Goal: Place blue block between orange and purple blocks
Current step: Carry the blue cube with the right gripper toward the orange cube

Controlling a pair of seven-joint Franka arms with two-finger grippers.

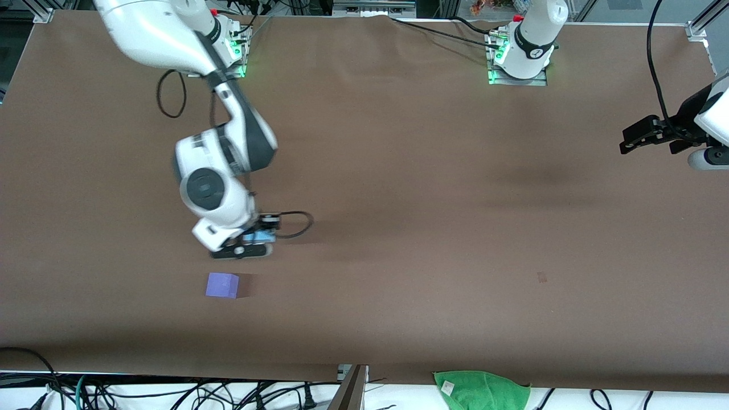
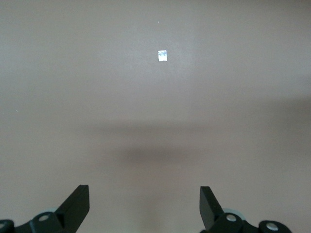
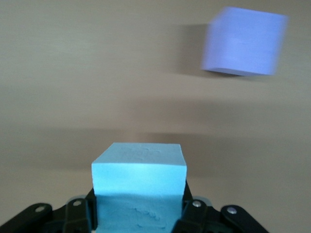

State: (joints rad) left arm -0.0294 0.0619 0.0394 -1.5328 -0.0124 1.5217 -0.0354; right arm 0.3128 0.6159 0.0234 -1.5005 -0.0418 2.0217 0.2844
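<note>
The blue block [image 3: 139,187], a matte sky-blue cube with a slightly pitted foam-like face, is gripped between the black fingers of the right pincer [image 1: 257,239], which is held above the brown counter [image 1: 427,228] toward the right arm's end. In the front view only a sliver of the blue cube is seen under the wrist. The purple block [image 1: 222,285], a plain violet cube with crisp edges, rests on the counter at about seven o'clock from that pincer, nearer the front camera. The left pincer [image 2: 145,206] is spread wide, holding nothing, over bare counter at the left arm's end, where that arm waits.
</note>
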